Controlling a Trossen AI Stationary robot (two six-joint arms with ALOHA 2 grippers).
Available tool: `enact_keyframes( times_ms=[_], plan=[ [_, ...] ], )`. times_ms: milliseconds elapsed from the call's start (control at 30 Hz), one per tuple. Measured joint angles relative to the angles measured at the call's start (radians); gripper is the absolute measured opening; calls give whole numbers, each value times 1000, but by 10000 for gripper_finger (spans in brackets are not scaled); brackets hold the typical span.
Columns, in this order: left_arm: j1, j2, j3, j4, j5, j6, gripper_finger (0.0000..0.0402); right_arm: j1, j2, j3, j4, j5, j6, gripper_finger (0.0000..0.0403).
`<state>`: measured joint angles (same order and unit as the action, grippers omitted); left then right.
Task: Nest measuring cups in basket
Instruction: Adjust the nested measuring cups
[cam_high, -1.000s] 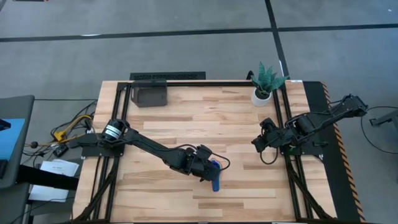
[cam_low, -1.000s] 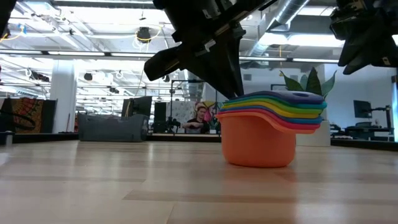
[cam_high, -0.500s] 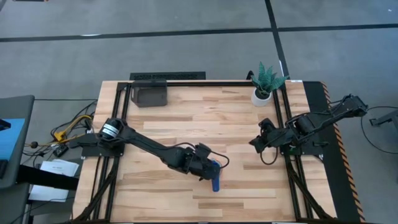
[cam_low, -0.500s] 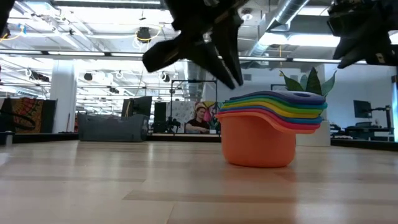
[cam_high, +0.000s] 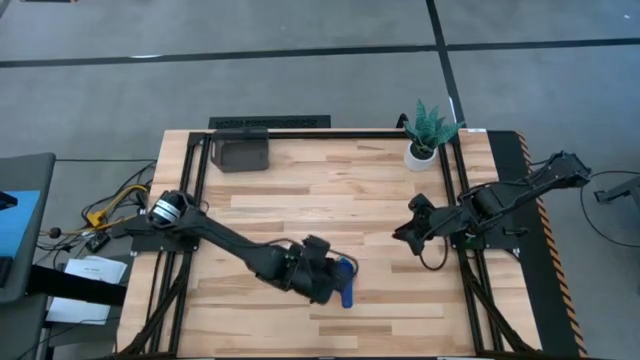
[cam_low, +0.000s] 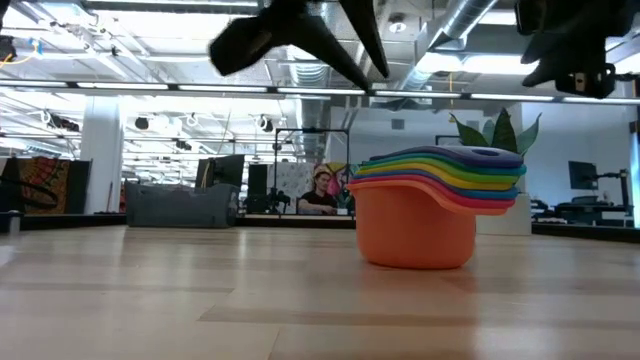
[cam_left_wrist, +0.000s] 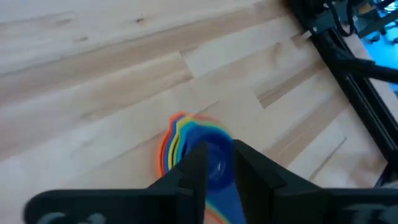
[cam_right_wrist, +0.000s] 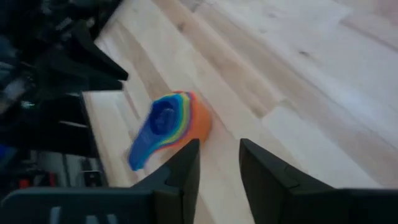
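My table (cam_high: 330, 190) is pale wood planks w/ a black frame round the edges. Stack of measuring cups (cam_high: 346, 282) sits straight on the planks, near edge, roughly centre; all nested, orange one at the bottom touching the wood, blue on top, handles fanned to one side. Low view confirms: cups (cam_low: 430, 215) flat on the boards, upright. Far left corner: dark grey basket (cam_high: 241, 150) on the wood, well apart from the cups. Far right corner: white pot w/ green plant (cam_high: 425, 137), by the frame. Planks between those three are bare wood.
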<state>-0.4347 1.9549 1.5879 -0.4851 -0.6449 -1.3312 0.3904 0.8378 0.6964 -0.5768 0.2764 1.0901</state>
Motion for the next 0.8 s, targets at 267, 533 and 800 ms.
enact_keyframes(
  times_ms=[267, 533, 800],
  plan=[
    [-59, 0, 0, -113, 1, -61, 155, 45, 139, 0, 200, -16, -8, 223],
    [-94, -12, 1, -187, 69, -10, 209, 72, 298, 0, 391, -15, 174, 249],
    [-144, -19, -15, -325, 89, -7, 214, 128, 394, 3, 459, 24, 350, 245]
  ],
)
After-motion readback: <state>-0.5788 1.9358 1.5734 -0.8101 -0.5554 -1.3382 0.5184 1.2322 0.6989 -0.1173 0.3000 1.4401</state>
